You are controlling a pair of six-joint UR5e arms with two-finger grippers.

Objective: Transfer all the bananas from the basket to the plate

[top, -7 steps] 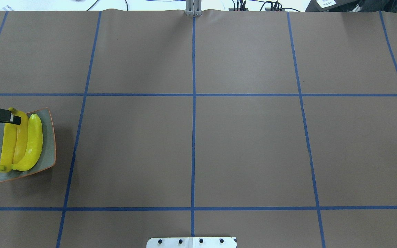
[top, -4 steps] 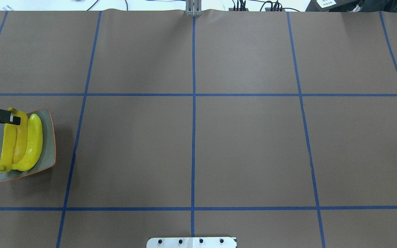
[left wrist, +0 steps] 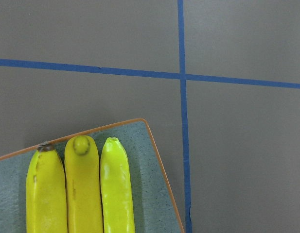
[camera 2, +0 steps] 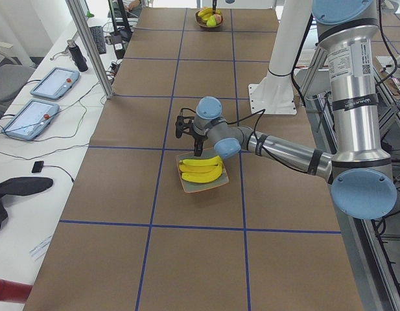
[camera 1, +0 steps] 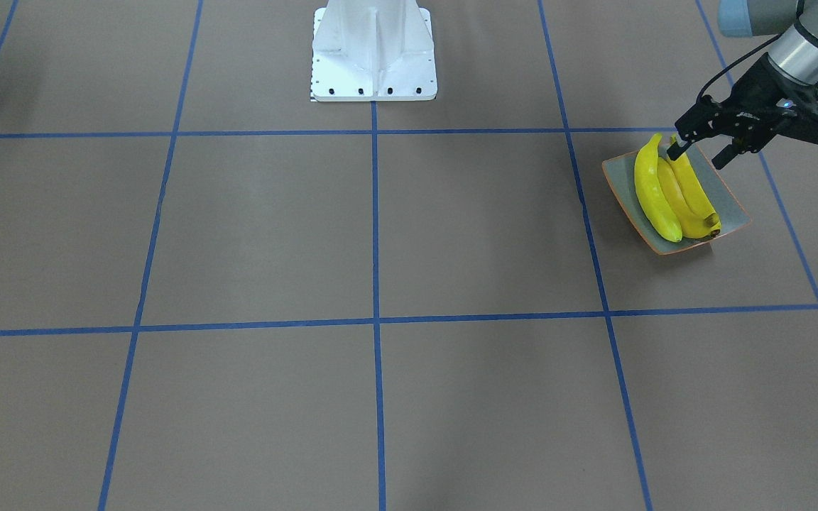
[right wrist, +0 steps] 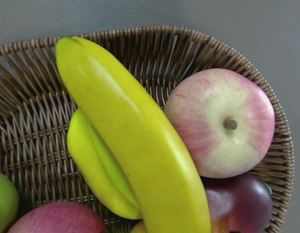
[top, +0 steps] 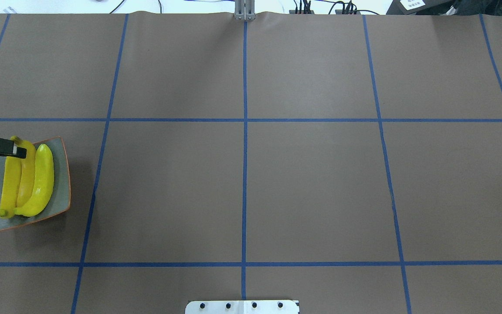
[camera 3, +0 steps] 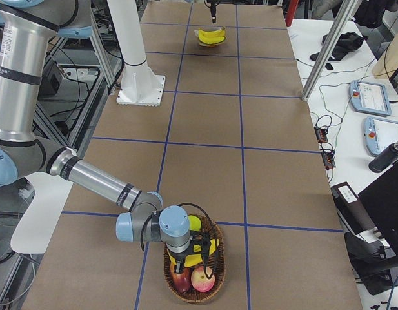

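- Almost nothing has shifted over the past second in the overhead view: the left gripper (camera 1: 696, 157) holds the same spot above the far end of the plate (top: 61, 183), and the fruit on it lies just as it did.
- The left claw is released. Its two black fingers stand apart and empty over the tips of the fruit, seen from the front-facing camera.
- Three bananas (top: 26, 179) rest side by side on the square grey-green plate with the orange rim. They touch along their lengths, at the table's end on the robot's left.
- At the opposite end of the table, the right gripper (camera 3: 184, 258) is lowered into the wicker basket (right wrist: 33, 121); whether it is released or clenched cannot be told.
- A large banana (right wrist: 135, 141) lies diagonally across the basket, on top of a smaller yellow-green curved fruit (right wrist: 98, 179).
- A pink-and-yellow apple (right wrist: 220, 124) sits just beside that banana, with a dark red apple (right wrist: 242, 204) below it.
- Blue tape lines grid the brown table (camera 1: 238, 227); the white robot base (camera 1: 373, 50) stands at its edge.
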